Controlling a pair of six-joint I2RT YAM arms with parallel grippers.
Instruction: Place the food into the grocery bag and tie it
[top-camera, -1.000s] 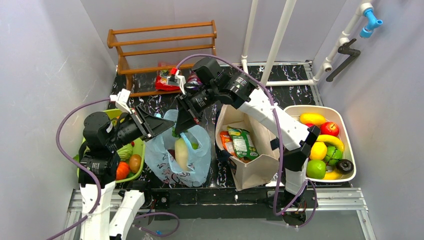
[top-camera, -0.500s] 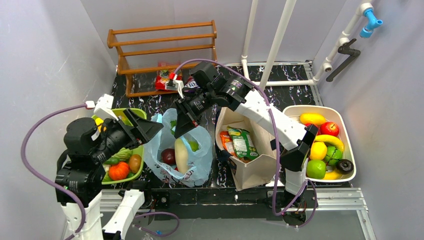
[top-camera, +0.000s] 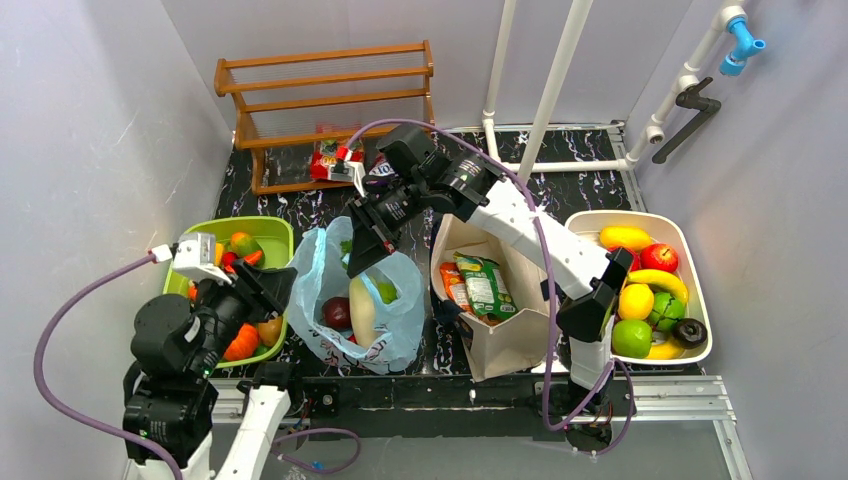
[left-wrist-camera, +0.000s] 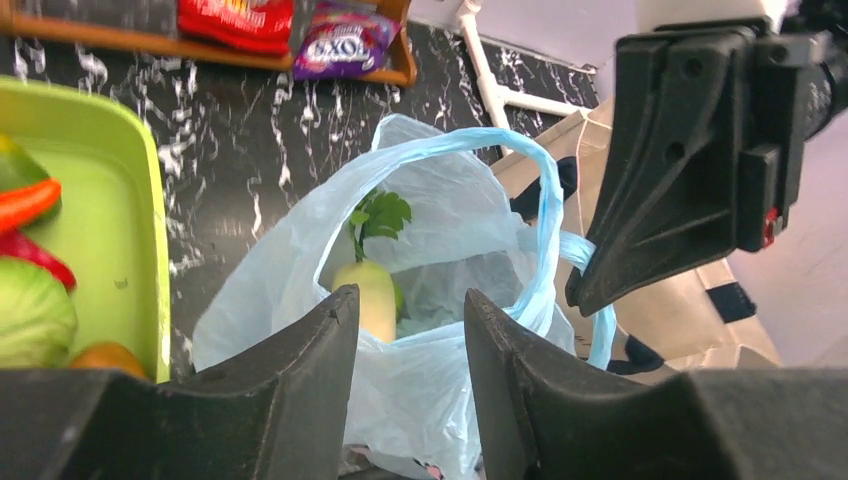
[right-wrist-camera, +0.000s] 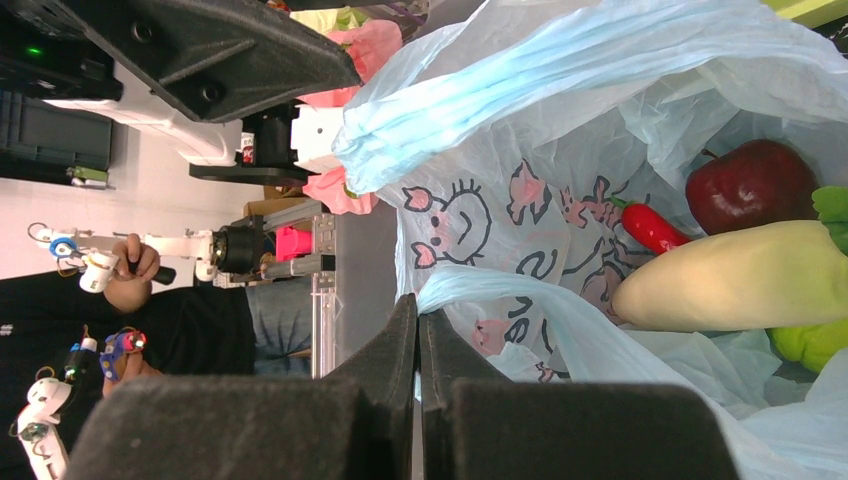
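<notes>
Here: right fingers (top-camera: 360, 256) pinched on grocery bag (top-camera: 396, 322) handle; left fingers (top-camera: 265, 284) half-open, empty (food (top-camera: 338, 312) partly hidden).

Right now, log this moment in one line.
left gripper: open, empty | right gripper: shut on grocery bag | bag contents: apple, radish | tie: not done

The thin light-blue plastic grocery bag (top-camera: 400, 320) looks crinkly and translucent, and the dark-red apple (right-wrist-camera: 750, 185) inside it is glossy. The black white-veined bench (top-camera: 600, 187) shines like polished stone. Slatted wooden rack (top-camera: 325, 80): smooth, varnished. Beige canvas tote (top-camera: 510, 345): matt woven cloth.
</notes>
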